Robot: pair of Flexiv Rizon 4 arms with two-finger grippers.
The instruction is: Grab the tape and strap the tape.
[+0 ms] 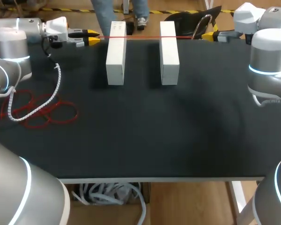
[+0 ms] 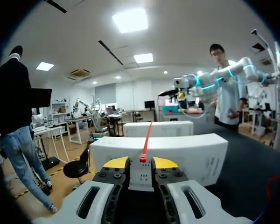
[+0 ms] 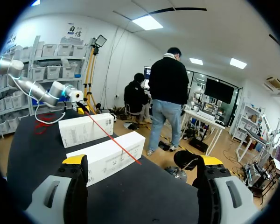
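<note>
- One end of tape sat at the tips of the part-open left gripper; jerking could shift it.
- The right gripper gaped; closing off-line would miss it.

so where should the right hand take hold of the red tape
Grip the free end of the red tape where it juts past the nearer white box, coming straight in along its length from the right hand. It is a thin strip lying level over both boxes, and that end hangs clear in the air.
</note>
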